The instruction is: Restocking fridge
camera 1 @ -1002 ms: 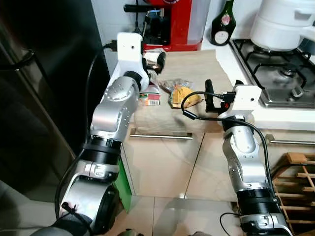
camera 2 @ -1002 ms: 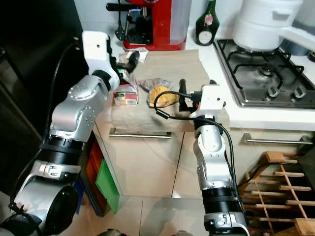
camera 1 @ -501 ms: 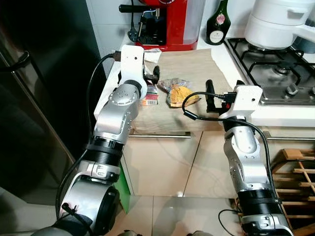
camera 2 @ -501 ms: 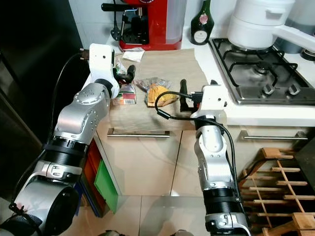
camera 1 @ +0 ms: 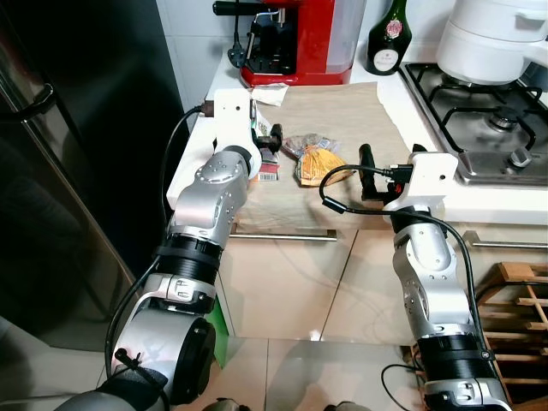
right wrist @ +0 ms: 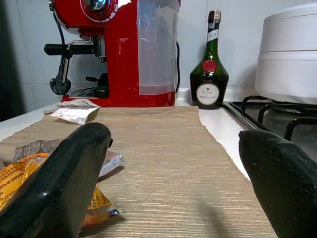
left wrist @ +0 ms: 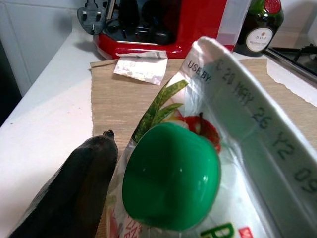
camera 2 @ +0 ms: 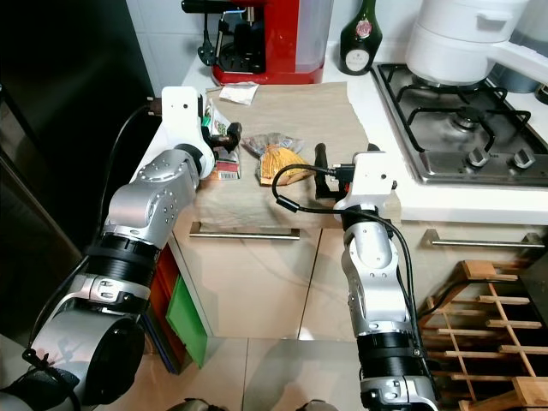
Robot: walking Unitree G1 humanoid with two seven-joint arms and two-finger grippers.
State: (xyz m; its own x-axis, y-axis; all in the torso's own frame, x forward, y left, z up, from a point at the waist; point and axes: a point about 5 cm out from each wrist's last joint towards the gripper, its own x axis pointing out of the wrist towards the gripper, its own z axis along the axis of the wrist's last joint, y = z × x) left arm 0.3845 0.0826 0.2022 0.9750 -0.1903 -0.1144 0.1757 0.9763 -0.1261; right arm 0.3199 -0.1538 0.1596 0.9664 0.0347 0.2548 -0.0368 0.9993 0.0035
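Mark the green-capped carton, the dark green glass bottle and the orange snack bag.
Green-capped white carton (left wrist: 171, 198), left wrist view, on the cap.
Dark green glass bottle (right wrist: 209, 82), right wrist view, on its belly.
Orange plastic snack bag (camera 2: 280, 164), right eye view, on its middle.

Two jointed silver metal arms end in white boxy wrist housings with black fingers; black cables loop alongside.

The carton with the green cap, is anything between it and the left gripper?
No. The left gripper is already at the carton, whose green cap sits right beside one black finger. Nothing visible lies between them on the counter.
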